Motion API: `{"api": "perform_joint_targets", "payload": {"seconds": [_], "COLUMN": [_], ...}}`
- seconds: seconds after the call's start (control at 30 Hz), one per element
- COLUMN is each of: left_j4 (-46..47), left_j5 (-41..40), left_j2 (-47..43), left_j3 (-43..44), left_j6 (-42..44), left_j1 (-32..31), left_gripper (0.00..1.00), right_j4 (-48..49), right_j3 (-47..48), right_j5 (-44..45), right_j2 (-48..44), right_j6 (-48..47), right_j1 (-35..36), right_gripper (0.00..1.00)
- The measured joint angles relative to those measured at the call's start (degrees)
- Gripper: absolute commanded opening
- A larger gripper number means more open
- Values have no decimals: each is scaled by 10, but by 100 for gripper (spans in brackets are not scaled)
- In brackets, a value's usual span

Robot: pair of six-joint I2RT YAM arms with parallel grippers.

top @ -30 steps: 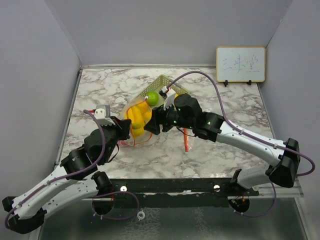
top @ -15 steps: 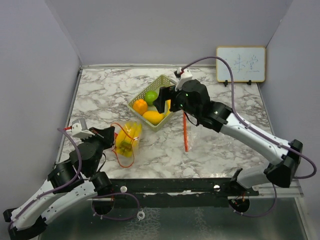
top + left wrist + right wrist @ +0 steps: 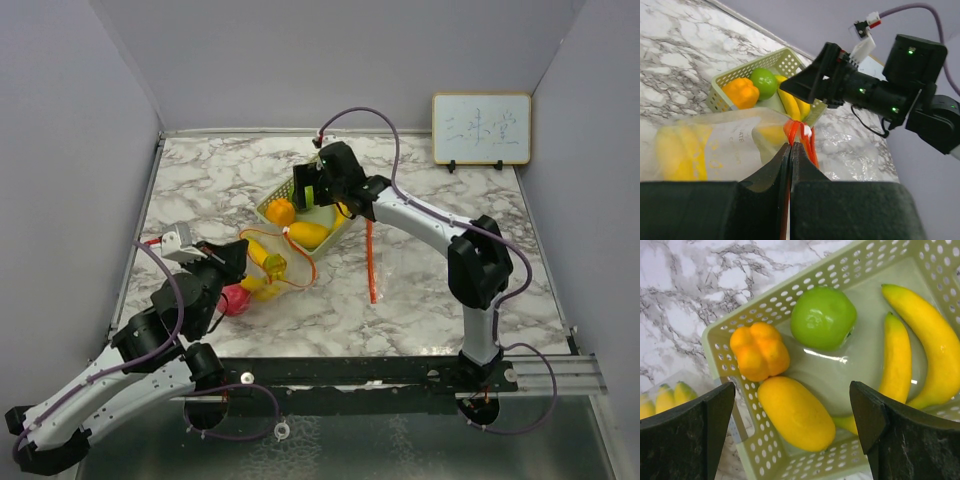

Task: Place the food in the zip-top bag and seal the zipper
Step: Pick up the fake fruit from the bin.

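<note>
The left gripper (image 3: 790,150) sits at the near left of the table (image 3: 200,180). Its jaws are pressed together on the red zipper edge of the bag (image 3: 730,142), with no gap between them. The clear bag lies just right of it, its zipper rim curling up in a loop, and it holds a yellow bunch (image 3: 680,150). A red apple (image 3: 237,299) lies at the near left end of the bag, close under the left gripper (image 3: 238,258). Whether it is inside the plastic cannot be told.

Just beyond the bag, toward the far right, stands the basket (image 3: 790,302). It holds a lime (image 3: 823,317) at the far side, an orange fruit (image 3: 759,351) at the left and a yellow fruit (image 3: 796,412) at the near side. Two bananas (image 3: 900,360) lie side by side along the right wall.

The right gripper (image 3: 790,405) hangs over the basket with its jaws spread wide. Both fingers are over the far part of the basket, on either side of the lime. It grips nothing and touches no fruit.

Right of the basket a thin orange strip (image 3: 371,262) lies on the marble. A whiteboard (image 3: 481,128) leans at the far right wall.
</note>
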Motion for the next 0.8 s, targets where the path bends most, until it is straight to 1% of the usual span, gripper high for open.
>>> {"api": "perform_joint_targets", "payload": {"seconds": [0.17, 0.37, 0.67, 0.8], "left_j4": [35, 35, -30, -59], "left_j5": [22, 34, 33, 31], "left_j2": [7, 4, -52, -64], "left_j3": [-16, -24, -24, -24], "left_j6": [-8, -21, -51, -67], "left_j1": [0, 0, 0, 0], "left_gripper": [0, 0, 0, 0], "right_j4": [33, 54, 55, 53], "right_j3": [57, 123, 199, 221], "right_j5": [-20, -24, -29, -31], "right_j2": [64, 148, 248, 274], "right_j6": [-7, -14, -18, -18], "right_j1": [-12, -22, -36, -38], "right_gripper": [97, 97, 96, 90]}}
